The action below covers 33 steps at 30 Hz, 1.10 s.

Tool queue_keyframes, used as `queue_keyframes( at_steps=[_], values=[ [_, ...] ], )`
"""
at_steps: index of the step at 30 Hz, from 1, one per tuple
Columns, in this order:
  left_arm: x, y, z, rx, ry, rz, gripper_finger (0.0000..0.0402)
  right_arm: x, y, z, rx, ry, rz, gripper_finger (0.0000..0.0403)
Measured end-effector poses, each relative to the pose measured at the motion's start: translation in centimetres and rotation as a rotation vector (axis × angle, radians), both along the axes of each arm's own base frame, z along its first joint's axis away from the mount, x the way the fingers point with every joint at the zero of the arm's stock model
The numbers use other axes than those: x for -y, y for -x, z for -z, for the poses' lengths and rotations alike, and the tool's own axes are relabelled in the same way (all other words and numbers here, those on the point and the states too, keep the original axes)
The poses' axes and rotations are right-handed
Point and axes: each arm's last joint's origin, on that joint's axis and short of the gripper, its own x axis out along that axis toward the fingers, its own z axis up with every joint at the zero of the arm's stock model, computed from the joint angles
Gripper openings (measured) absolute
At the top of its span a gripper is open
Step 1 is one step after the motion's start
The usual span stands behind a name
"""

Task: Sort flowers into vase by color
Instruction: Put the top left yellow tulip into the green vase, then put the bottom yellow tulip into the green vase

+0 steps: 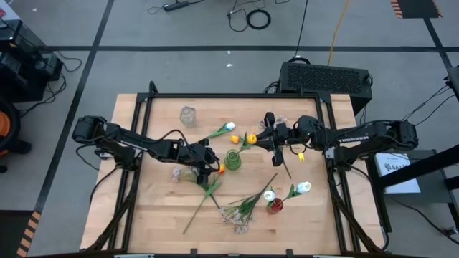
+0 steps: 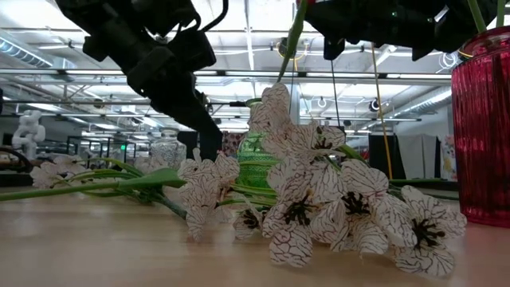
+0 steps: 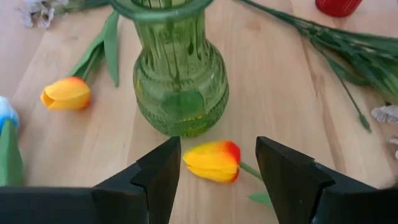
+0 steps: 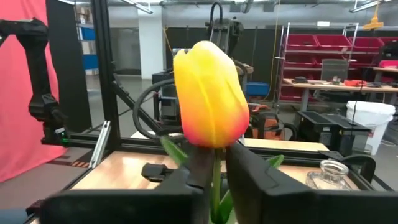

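Orange-yellow tulip (image 4: 210,93), red-flushed at its base, stands upright just above the right tool (image 4: 214,163), whose fingers pinch its green stem. A second tulip (image 3: 212,160) lies between the open left tool's (image 3: 217,168) fingers, beside a green vase (image 3: 177,74). Pale wooden worktop (image 1: 161,208); workshop shelving (image 4: 336,53) behind.

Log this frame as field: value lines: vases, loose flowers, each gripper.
green vase: table centre, upright
red vase: holds white tulips
clear vase: far side, looks empty
left gripper: open, low beside the green vase, straddling an orange tulip lying on the table
right gripper: closed on the stem of a yellow-orange tulip, held upright above the table
loose on table: pale blossom spray, another orange tulip
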Motion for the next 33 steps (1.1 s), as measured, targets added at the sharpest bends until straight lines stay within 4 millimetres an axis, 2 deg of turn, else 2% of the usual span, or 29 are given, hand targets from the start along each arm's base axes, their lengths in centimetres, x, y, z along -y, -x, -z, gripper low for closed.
queue_keyframes(
  at_steps=[6,15,22,28,33],
  values=[
    [0.0,0.3,-0.5,0.005,-0.02,0.015,0.0216,0.0,0.2,-0.3,0.004,0.001,0.0,0.0122],
    [-0.2,2.4,-4.2,0.096,-0.039,-0.025,0.0216,-0.2,1.2,-1.0,-0.02,-0.033,-0.003,0.0211],
    [-0.4,3.8,-6.4,0.165,-0.039,-0.077,0.0216,-0.4,2.5,-2.1,-0.001,-0.048,-0.001,0.0252],
    [-0.4,4.3,-6.4,0.143,-0.041,-0.077,0.0216,-0.5,3.4,-2.8,0.013,-0.04,0.015,0.0277],
    [-0.5,4.3,-6.3,0.134,-0.032,-0.098,0.0216,-0.4,4.6,-3.4,0.008,-0.015,0.101,0.028]
  ],
)
